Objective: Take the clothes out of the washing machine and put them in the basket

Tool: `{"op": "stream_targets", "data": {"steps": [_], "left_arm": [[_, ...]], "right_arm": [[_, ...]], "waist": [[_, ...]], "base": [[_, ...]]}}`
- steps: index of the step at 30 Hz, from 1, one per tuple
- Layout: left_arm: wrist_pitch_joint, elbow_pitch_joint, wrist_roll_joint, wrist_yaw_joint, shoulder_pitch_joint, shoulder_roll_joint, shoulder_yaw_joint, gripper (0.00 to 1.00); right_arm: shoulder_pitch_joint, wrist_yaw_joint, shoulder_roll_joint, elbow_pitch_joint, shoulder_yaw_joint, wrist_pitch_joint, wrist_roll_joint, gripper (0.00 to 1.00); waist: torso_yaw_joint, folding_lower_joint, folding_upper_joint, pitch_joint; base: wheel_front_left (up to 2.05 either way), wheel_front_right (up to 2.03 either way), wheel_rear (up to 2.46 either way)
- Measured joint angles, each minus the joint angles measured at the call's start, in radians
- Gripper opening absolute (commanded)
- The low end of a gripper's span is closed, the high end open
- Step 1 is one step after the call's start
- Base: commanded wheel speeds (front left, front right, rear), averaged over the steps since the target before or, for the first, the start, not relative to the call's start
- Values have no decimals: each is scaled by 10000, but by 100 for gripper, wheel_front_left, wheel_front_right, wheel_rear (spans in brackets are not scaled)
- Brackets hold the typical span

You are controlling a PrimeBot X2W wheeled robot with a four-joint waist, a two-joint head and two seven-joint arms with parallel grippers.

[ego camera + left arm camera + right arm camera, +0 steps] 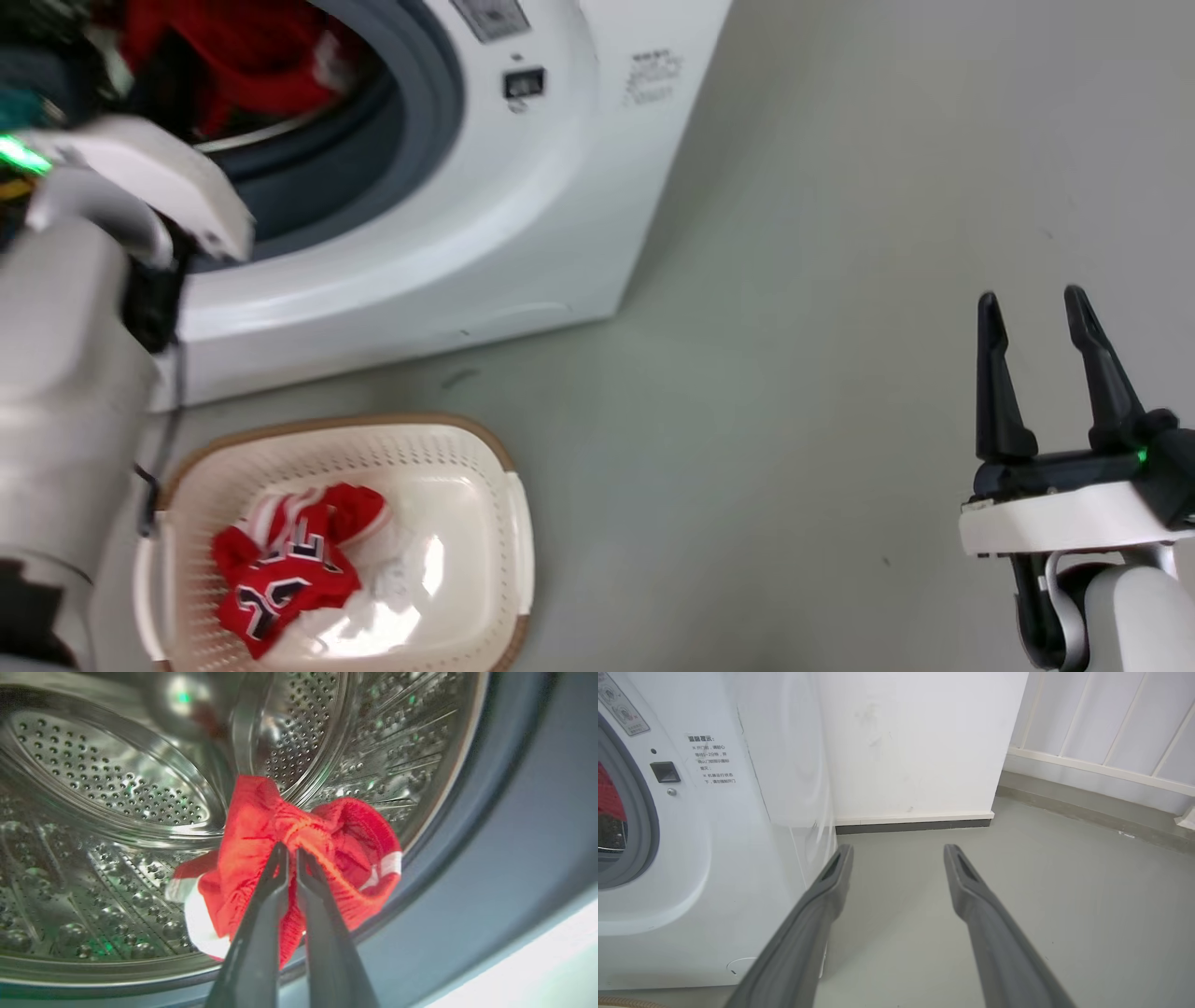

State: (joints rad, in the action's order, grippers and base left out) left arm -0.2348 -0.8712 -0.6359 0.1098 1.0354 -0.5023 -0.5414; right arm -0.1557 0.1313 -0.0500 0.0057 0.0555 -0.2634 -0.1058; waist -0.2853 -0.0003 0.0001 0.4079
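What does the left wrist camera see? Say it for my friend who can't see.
The left gripper pinches a bunched red garment with white trim inside the washing machine's shiny, holed steel drum. The grey door rim curves past on the right.

Head view: from above, facing down, washing machine (523, 233) at upper left, basket (485, 446) at lower left. Left wrist view: very near, inside the drum (117, 788). Right wrist view: low, beside the machine's front, facing a wall (915, 742). All share the drum's red clothes (233, 56).
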Motion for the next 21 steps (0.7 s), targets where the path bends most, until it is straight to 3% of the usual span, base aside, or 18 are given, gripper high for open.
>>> {"op": "stream_targets", "data": {"steps": [6,14,15,21], "left_arm": [[-249,1563,332,-546,-1717,334,153,0],[-257,5601,1147,-1381,-4250,725,1584,0],[-280,6890,1513,-1559,-5252,901,1952,0],[-282,8272,1567,-1515,-6832,1275,2059,0]], "right_arm": [[239,0,0,-13,-2,0,479,100],[589,0,0,88,280,0,763,100],[663,0,-6,159,343,0,794,100],[791,0,-2,234,257,0,790,100]], "waist": [[669,0,0,-965],[1551,0,0,-1940],[1824,0,-1,-2266],[2305,0,0,-2736]], "base": [[0,0,0],[0,0,0],[0,0,0],[0,0,0]]}}
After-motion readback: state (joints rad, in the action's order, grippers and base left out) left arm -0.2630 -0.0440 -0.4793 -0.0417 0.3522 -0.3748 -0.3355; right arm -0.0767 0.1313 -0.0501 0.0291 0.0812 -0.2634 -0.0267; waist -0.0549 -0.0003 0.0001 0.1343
